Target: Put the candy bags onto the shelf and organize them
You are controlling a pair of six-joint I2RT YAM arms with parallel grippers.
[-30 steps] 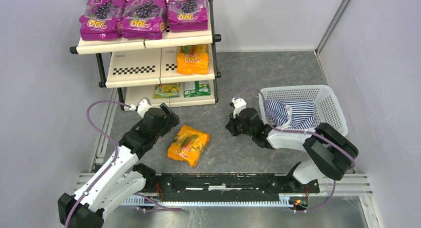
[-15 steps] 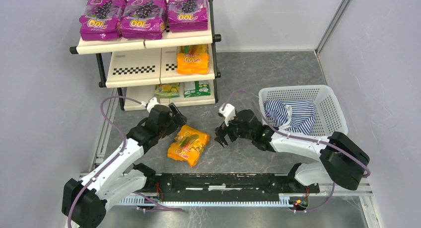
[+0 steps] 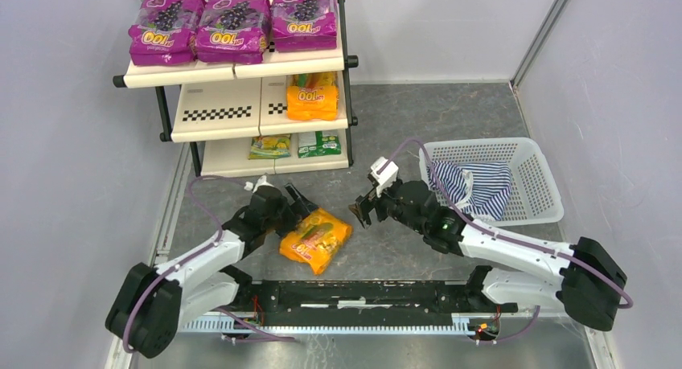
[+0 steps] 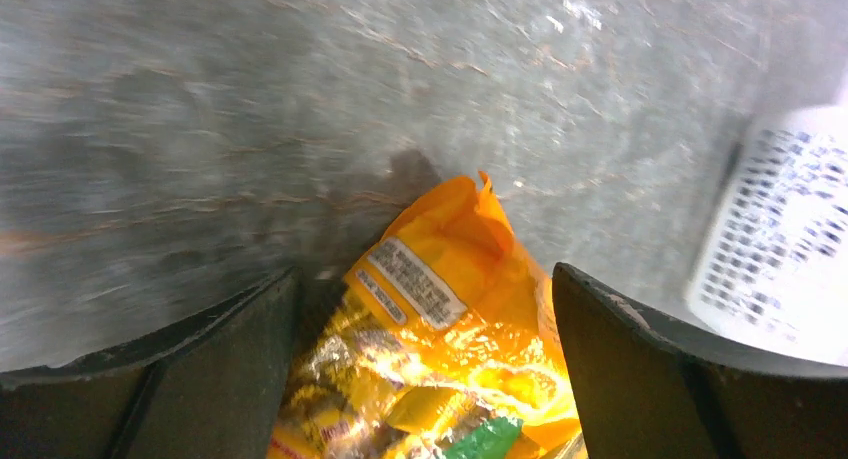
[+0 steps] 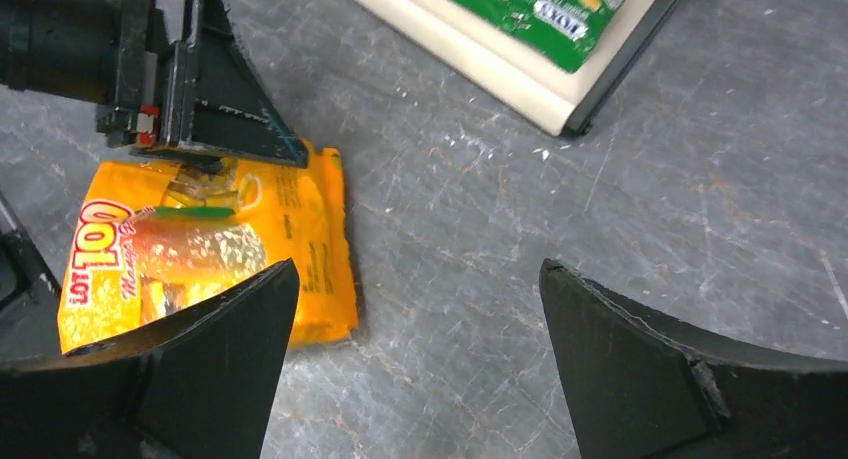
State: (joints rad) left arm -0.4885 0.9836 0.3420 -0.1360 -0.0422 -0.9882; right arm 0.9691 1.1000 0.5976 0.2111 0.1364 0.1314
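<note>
An orange candy bag (image 3: 315, 238) lies flat on the grey floor between the arms. My left gripper (image 3: 299, 205) stands open astride its upper-left end; the left wrist view shows the bag (image 4: 440, 329) between the spread fingers of this gripper (image 4: 425, 271). My right gripper (image 3: 361, 212) is open just right of the bag, over bare floor. In the right wrist view that gripper (image 5: 417, 265) holds nothing, and the bag (image 5: 200, 249) lies to its left. The shelf (image 3: 233, 68) holds three purple bags (image 3: 234, 27) on top, an orange bag (image 3: 312, 96) in the middle and green bags (image 3: 319, 143) at the bottom.
A white mesh basket (image 3: 537, 176) with a blue-white striped cloth (image 3: 470, 184) stands behind the right arm. The shelf's black frame post (image 3: 346, 104) is near the right gripper's far side. Grey walls close in both sides.
My left gripper slid down and right onto the orange bag, nudging and turning it slightly. The right gripper went from shut to open and rose.
</note>
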